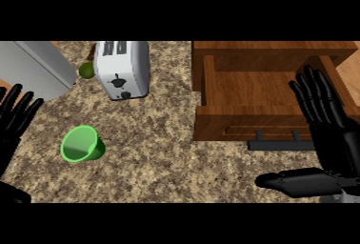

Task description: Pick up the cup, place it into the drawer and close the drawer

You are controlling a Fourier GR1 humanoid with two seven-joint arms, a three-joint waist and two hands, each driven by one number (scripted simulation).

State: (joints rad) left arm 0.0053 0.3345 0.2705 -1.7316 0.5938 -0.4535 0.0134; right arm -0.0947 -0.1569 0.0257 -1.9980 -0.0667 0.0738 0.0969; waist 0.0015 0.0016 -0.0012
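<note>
Counter: speckled brown-and-tan stone counter (162, 157) runs under pretty much everything here.
Drawer: brown wooden drawer (260, 88) at the upper right, pulled out and open, nothing visible inside, with a dark bar handle (280, 144) along its front.
Metal thing: big rounded grey metal appliance (35, 66) in the upper left corner, cut off by the edge, can't tell what it is.
Toaster: white two-slot toaster (121, 69) just beside that, with a small green object (85, 70) peeking out between the two.
Right hand: black right hand (327, 138) over the drawer's right side, fingers straight, thumb sticking out, holding nothing.
Left hand: black left hand (15, 119) at the left edge, fingers up and spread, holding nothing.
Cup: bright green plastic cup (82, 144) standing upright on the counter at lower left, well apart from the drawer, near the left hand but not touching.
</note>
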